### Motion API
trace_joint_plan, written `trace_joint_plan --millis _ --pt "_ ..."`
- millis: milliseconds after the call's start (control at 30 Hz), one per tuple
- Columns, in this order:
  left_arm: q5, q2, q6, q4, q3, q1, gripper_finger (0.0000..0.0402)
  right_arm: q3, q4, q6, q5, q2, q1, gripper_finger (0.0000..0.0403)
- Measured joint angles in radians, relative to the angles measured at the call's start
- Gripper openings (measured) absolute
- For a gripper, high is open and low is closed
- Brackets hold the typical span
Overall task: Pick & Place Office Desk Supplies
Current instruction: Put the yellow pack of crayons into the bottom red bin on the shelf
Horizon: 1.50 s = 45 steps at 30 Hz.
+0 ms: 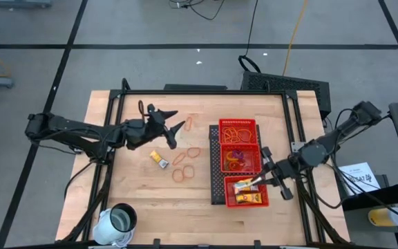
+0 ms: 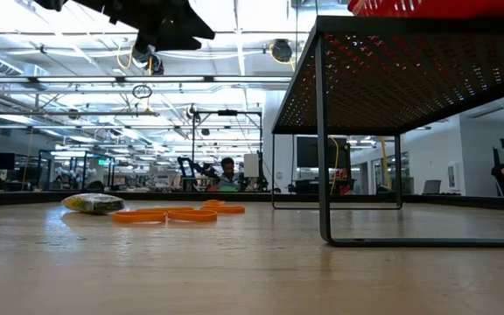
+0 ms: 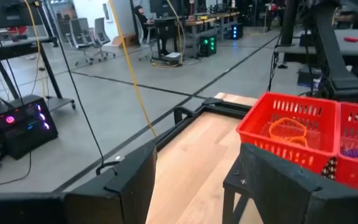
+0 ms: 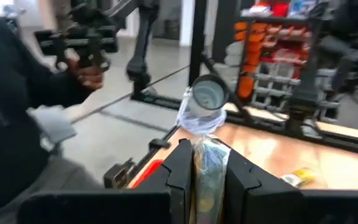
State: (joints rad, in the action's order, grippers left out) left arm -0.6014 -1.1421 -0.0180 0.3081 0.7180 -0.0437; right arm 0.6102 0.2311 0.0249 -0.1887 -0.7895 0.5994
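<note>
The red mesh tray (image 1: 240,124) stands on a black stand (image 2: 392,87) at the table's right. My right gripper (image 1: 257,181) is over its near compartment, shut on a yellowish packet (image 4: 207,165). More packets (image 1: 249,199) lie in that compartment, and rubber bands (image 3: 288,130) in the far one. My left gripper (image 1: 176,131) hangs open above the table, left of the tray, with nothing between its fingers. Orange rubber bands (image 1: 185,155) and a yellow packet (image 1: 159,159) lie flat on the wood. My right gripper pinches the packet between its two fingers, with the packet's end (image 4: 209,146) sticking out past the fingertips. The fingers come nearly level from the table's right side. The packet (image 1: 244,185) is over the tray's near compartment; whether it touches the packets below, I cannot tell.
A white cup (image 1: 119,221) stands at the table's near left corner. A person (image 4: 17,124) stands by the table's near edge in the right wrist view. Bare wood lies between the loose rubber bands and the cup.
</note>
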Motion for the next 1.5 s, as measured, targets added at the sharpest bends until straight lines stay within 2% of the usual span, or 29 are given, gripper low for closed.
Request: trace_joint_plan --millis 100,333,533,867,1067,1167,1233,1300,1400,1500 --pt "0.000 0.000 0.002 0.015 0.000 0.000 0.0241 -0.075 0.122 0.041 -0.047 0.000 0.028 0.0034" --pt "0.000 0.000 0.001 0.029 0.000 0.000 0.0241 -0.276 0.480 0.175 -0.044 0.000 0.072 0.0035" --pt "0.001 0.000 -0.009 0.028 0.000 0.000 0.0241 -0.389 0.743 0.182 -0.047 0.000 0.070 0.0082" --pt "0.001 0.000 -0.018 0.027 0.000 0.000 0.0241 -0.399 0.780 0.227 -0.047 -0.018 0.070 0.0164" --pt "0.001 -0.001 -0.018 0.029 0.000 0.000 0.0241 -0.399 0.816 0.189 -0.049 -0.013 0.070 0.0174" --pt "0.001 -0.001 -0.017 0.029 0.000 0.000 0.0241 -0.385 0.837 0.205 -0.120 0.016 0.071 0.0169" --pt "0.001 -0.001 -0.016 0.029 0.000 0.000 0.0241 -0.353 0.770 0.221 -0.202 0.059 0.071 0.0165" --pt "0.001 -0.001 -0.014 0.027 0.000 0.000 0.0241 -0.290 0.577 0.224 -0.270 0.101 0.071 0.0162" --pt "0.001 -0.001 -0.015 0.025 0.000 0.000 0.0241 -0.128 0.156 0.131 -0.352 0.116 0.071 0.0157" --pt "0.000 -0.001 -0.016 0.024 0.000 0.000 0.0241 0.069 -0.239 -0.024 -0.364 0.076 0.071 0.0148"
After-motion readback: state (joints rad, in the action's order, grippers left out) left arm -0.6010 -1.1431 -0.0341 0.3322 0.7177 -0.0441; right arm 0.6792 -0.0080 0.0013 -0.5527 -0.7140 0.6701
